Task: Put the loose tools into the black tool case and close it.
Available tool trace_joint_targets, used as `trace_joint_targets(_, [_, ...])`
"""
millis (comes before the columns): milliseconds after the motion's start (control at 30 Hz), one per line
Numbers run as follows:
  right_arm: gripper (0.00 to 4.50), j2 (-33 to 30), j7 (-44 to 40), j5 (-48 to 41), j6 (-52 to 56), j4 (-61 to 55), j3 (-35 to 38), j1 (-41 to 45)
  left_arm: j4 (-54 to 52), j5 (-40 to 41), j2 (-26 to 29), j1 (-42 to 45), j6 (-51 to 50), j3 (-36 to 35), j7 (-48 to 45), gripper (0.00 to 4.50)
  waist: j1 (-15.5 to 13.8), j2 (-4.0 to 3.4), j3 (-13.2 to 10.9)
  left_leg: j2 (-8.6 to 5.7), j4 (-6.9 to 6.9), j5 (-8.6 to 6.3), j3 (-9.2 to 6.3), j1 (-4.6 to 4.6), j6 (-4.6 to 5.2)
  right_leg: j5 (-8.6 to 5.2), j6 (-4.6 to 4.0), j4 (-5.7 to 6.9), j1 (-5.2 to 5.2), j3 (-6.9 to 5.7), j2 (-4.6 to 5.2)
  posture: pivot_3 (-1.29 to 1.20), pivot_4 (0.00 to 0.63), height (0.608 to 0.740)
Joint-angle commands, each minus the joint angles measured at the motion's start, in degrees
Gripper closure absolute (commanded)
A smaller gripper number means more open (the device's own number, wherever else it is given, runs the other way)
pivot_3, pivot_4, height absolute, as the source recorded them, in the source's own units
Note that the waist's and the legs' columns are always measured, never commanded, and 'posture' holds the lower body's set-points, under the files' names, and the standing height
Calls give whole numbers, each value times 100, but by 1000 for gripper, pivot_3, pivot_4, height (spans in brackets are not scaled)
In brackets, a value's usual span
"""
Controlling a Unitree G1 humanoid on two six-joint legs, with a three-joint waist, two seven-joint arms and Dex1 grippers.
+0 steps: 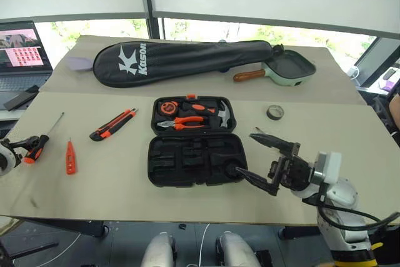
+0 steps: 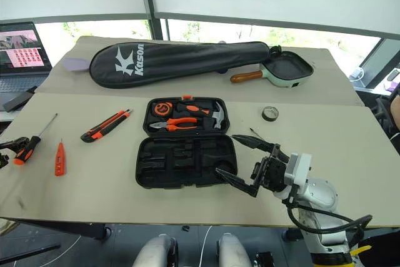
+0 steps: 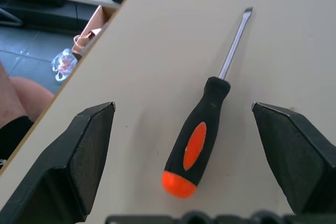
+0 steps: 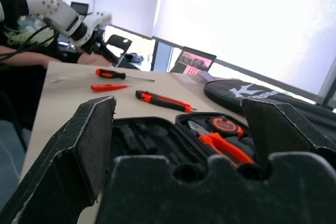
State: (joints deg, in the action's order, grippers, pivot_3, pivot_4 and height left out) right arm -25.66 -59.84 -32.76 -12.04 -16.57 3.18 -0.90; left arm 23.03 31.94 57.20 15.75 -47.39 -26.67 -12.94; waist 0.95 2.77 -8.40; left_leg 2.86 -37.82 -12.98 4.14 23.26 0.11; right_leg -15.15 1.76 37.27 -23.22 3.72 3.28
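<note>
The black tool case (image 1: 192, 143) lies open at the table's middle, its near half empty. A screwdriver (image 3: 197, 139) with an orange-black handle lies flat between the spread fingers (image 3: 79, 156) of my left gripper (image 1: 25, 149), untouched, at the table's far left. Beside it lie a small orange tester screwdriver (image 1: 70, 157) and the utility knife (image 1: 114, 124). A dark tape roll (image 1: 275, 112) sits right of the case. My right gripper (image 1: 245, 151) hangs open and empty at the case's front right corner, pointing across it.
Pliers (image 1: 182, 121), a hammer (image 1: 222, 114) and a tape measure (image 1: 167, 107) sit in the case's far half. A long black racket bag (image 1: 181, 59) and a green pan (image 1: 290, 70) lie at the back. A laptop (image 1: 22, 48) stands far left. A person (image 4: 16, 24) sits beyond the left arm.
</note>
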Motion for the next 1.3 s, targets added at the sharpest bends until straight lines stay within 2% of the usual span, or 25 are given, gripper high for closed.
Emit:
trace_joint_targets(33, [64, 37, 101, 62, -66, -206, -1, -27, 476, -369, 207, 384, 136, 535, -857, 0, -18, 0, 0, 0, 0, -1, 0, 3, -1, 0, 0, 0, -2, -2, -1, 0, 150, 740])
trace_joint_targets(167, [0, 83, 232, 146, -92, -240, -24, -82, 1226, -866, 191, 743, 666, 822, -1052, 807, -24, 1, 1, -2, 0, -1, 2, 7, -2, 0, 0, -2, -1, -3, 2, 0, 150, 740])
trace_joint_targets(333, [0, 147, 331, 308, -208, -241, -39, -225, 1659, -1009, 79, 997, 1094, 813, -1534, 2563, -19, 1, 0, -1, -1, 0, 2, 5, -3, 0, 0, 3, 1, -3, -2, 0, 150, 740])
trace_joint_targets(433, [0, 115, 322, 326, -238, -226, 46, -292, 1655, -965, 68, 926, 1283, 563, -1673, 3620, -23, 3, 1, -1, -1, 0, 2, 5, -3, 0, 0, 2, 1, -3, 1, 0, 150, 740])
trace_joint_targets(533, [0, 103, 392, 396, -372, -236, 187, -398, 1275, -720, 95, 809, 1537, 137, -2000, 3625, -23, 5, 1, 0, -2, 0, 1, 6, -3, 0, 0, 3, 1, -3, 1, 0, 150, 740])
trace_joint_targets(667, [0, -143, 524, 315, -131, -393, 470, -559, -88, -132, -86, 619, 2023, -137, -3202, 3625, -71, 8, 0, 2, -2, 0, -2, 13, -3, 0, 1, 2, 2, -7, 12, 0, 150, 740])
trace_joint_targets(733, [0, -312, 519, 233, -34, -411, 623, -636, -1181, 400, -2, 503, 1706, 171, -4182, 3625, -102, 8, 0, 1, -4, 0, 0, 9, -3, 2, 5, -1, 7, -8, 15, 0, 150, 740])
trace_joint_targets(800, [0, -475, 457, 207, -36, -297, 804, -693, -1929, 609, 35, 720, 1446, 836, -4873, 3625, -135, 8, 0, 0, -5, 0, 0, 11, -2, 2, 5, -4, 10, -8, 14, 0, 150, 740])
trace_joint_targets(900, [0, -638, 372, 174, -43, -91, 974, -671, -2333, 124, -93, 1122, 1718, 1855, -5364, 3625, -164, 0, 1, -13, -6, 2, 3, 8, 0, 4, 8, -9, 17, -5, 13, 0, 150, 740])
trace_joint_targets(1000, [0, -822, 143, 123, 2, 62, 995, -630, -2468, -736, -819, 1753, 2064, 3177, -5241, 3625, -145, -32, 2, -9, -6, 2, 6, 0, 1, 4, 8, -8, 19, 11, -7, 0, 150, 740])
trace_joint_targets(1100, [0, -831, 104, 126, -3, 49, 929, -615, -2142, -1610, -1187, 1960, 2610, 3967, -5253, 3625, -97, -33, 2, -13, -9, 4, 3, 5, 4, 4, 12, -10, 17, 24, -15, 0, 150, 740])
trace_joint_targets(1167, [0, -798, 110, 148, -9, 4, 898, -632, -1881, -2119, -1292, 2033, 3003, 4363, -5292, 3625, -19, -33, 2, -12, -9, 3, -4, 12, 4, 4, 12, -11, 9, 27, -21, 0, 150, 740])
trace_joint_targets(1300, [0, -705, 163, 198, -86, -62, 898, -796, -1536, -2603, -1499, 2266, 3291, 4640, -5222, 3625, -26, -33, 1, -8, -9, 3, -14, 22, 5, 4, 12, -11, 3, 23, -25, 0, 150, 740])
